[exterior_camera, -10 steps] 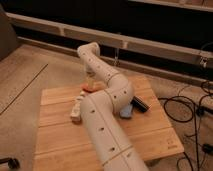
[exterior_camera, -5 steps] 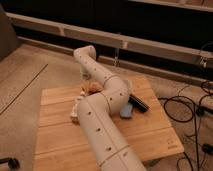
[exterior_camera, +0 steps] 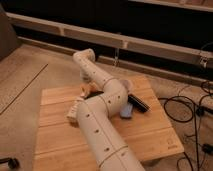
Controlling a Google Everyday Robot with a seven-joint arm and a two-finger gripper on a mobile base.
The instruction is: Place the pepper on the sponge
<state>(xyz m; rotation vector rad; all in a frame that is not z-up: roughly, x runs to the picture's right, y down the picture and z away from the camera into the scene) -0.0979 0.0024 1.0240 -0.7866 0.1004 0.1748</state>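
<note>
1. The pepper [exterior_camera: 90, 91] is a small red-orange piece, longer than it is wide. Only part of it is visible. The rest is covered by the arm and the gripper. It sits at about 11 o'clock from the centre of the wooden table [exterior_camera: 60, 145], low against the tabletop. Whether it rests on the wood or is lifted clear cannot be told.

2. The gripper [exterior_camera: 86, 85] is directly at the pepper, on its 12 o'clock side, at the lower end of the wrist section. How far it is open, and whether it has hold of the pepper, cannot be told: the wrist and the forearm mask that area.

3. The arm [exterior_camera: 102, 125] is white with rows of small dark holes. It enters from 6 o'clock, bends at an elbow near the table centre, runs out toward 11 o'clock and turns down to the gripper.

4. The sponge [exterior_camera: 126, 111] is a flat light-blue block at about 4 o'clock from the pepper, well apart from it, with the elbow between the two. Its left end is hidden by the arm.

5. A black oblong bar [exterior_camera: 138, 103] lies just beside the sponge at its 1 o'clock side.

6. A whitish bottle-like object [exterior_camera: 74, 111] lies at 7 o'clock from the pepper, next to the arm.

7. Dark cables [exterior_camera: 190, 107] lie on the floor at 3 o'clock from the table.
</note>
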